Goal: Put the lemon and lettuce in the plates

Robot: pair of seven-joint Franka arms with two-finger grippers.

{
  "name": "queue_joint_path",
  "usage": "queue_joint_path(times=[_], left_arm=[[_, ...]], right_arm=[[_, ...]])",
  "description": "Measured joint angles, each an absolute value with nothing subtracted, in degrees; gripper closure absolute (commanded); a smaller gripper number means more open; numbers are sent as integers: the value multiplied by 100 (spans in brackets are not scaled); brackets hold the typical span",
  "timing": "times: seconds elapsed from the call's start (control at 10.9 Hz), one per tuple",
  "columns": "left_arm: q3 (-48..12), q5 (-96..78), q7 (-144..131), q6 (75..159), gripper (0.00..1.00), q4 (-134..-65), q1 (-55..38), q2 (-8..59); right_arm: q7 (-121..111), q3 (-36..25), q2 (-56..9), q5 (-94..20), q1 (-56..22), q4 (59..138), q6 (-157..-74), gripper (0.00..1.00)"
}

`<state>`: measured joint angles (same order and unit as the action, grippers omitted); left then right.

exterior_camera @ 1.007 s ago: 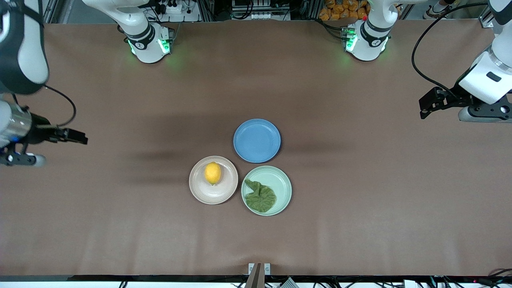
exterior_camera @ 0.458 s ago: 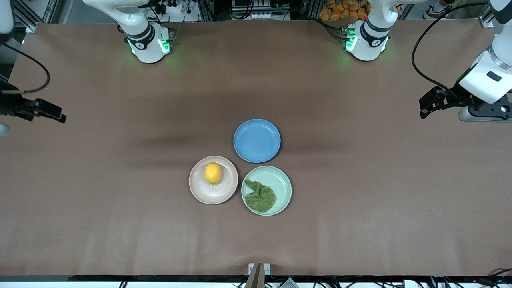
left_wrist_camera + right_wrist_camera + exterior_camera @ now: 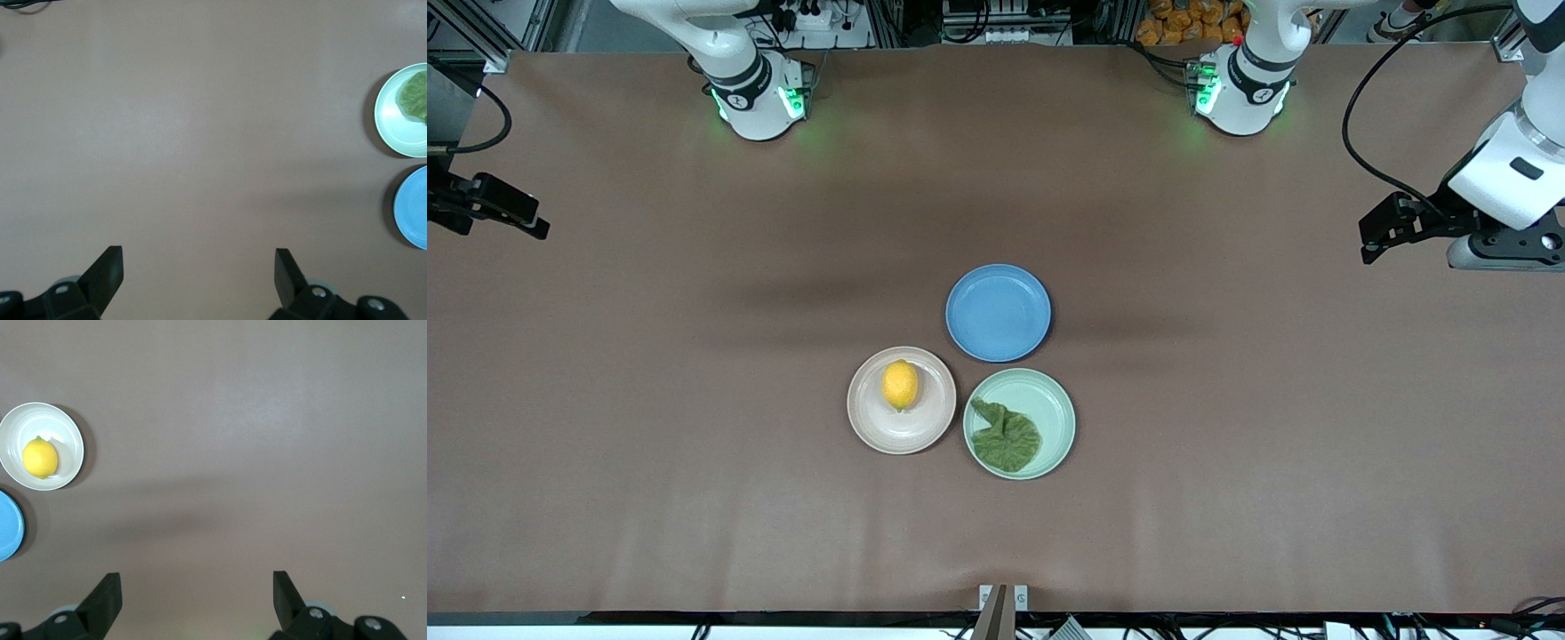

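The yellow lemon (image 3: pixel 900 385) (image 3: pixel 40 458) lies in the pale pink-beige plate (image 3: pixel 902 436) (image 3: pixel 67 433). Beside it, toward the left arm's end, the wrinkly green lettuce (image 3: pixel 1007 438) (image 3: pixel 415 97) lies in the mint green plate (image 3: pixel 1049 400) (image 3: pixel 393 127). My left gripper (image 3: pixel 1371 238) (image 3: pixel 199 257) hangs open and empty over bare table at the left arm's end. My right gripper (image 3: pixel 511 213) (image 3: pixel 197 580) hangs open and empty over the table edge at the right arm's end. Both are well away from the plates.
An empty blue plate (image 3: pixel 998 312) (image 3: pixel 415 208) (image 3: pixel 8 527) sits just farther from the front camera than the two filled plates, touching distance from both. Brown table surface (image 3: pixel 1227 498) spreads wide around the three plates. The arm bases stand along the table's back edge.
The right arm has drawn back toward its end of the table and away from the front camera, its gripper now at the edge. The left arm, plates, lemon and lettuce have not moved.
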<state>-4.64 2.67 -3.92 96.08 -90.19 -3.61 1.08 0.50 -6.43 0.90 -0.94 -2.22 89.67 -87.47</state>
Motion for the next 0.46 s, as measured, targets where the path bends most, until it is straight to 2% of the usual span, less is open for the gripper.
queue_joint_path(times=[0.46], left_arm=[[-460, 267, -391, 9608, 0, -9016, -361, 108]], right_arm=[[-398, -619, 77, -17, -229, 8975, -8748, 0]])
